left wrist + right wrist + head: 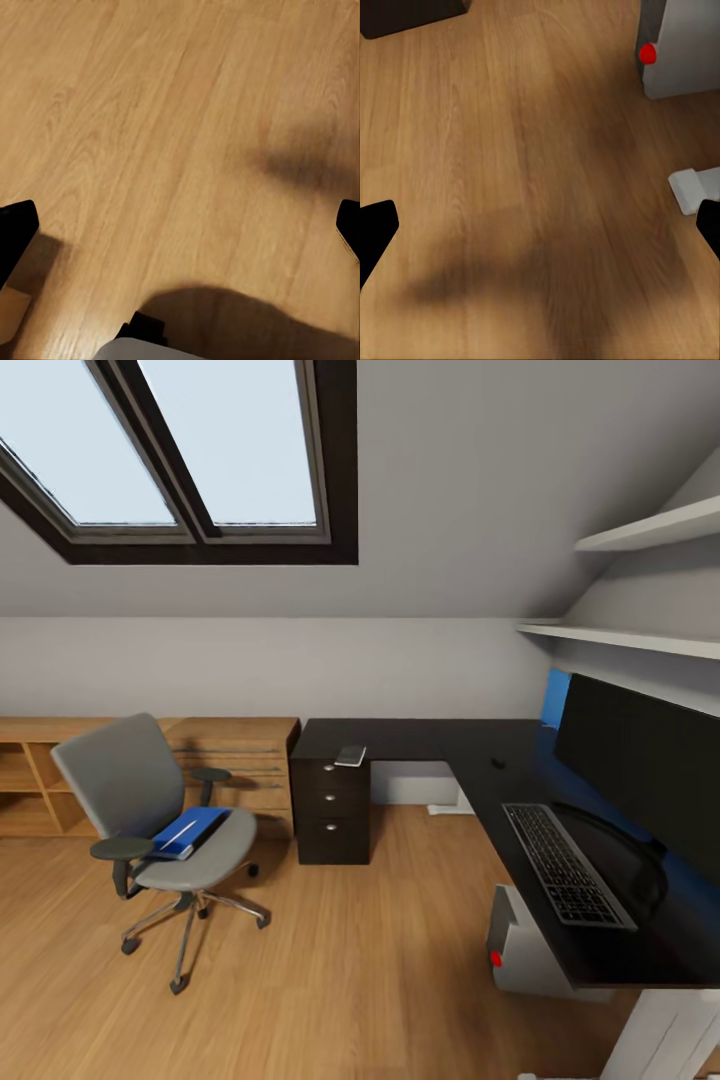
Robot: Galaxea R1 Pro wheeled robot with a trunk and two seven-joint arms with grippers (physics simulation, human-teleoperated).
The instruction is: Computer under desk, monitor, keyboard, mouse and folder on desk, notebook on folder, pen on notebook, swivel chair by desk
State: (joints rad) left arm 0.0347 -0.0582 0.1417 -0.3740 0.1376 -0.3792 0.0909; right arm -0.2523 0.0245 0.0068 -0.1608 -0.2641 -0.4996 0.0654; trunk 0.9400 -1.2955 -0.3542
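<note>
The folder (188, 831) is seen lying on the swivel chair (150, 800) seat, ahead-left and probably nearer the left gripper (180, 225), both grippers held wide and empty.

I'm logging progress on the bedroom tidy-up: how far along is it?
Done: the monitor, keyboard and mouse sit on the desk, and the computer stands under it. In hand: nothing; both grippers hang open over bare floor. Left: the blue folder lies on the chair, which stands away from the desk. A small flat item on the desk may be the notebook.
</note>
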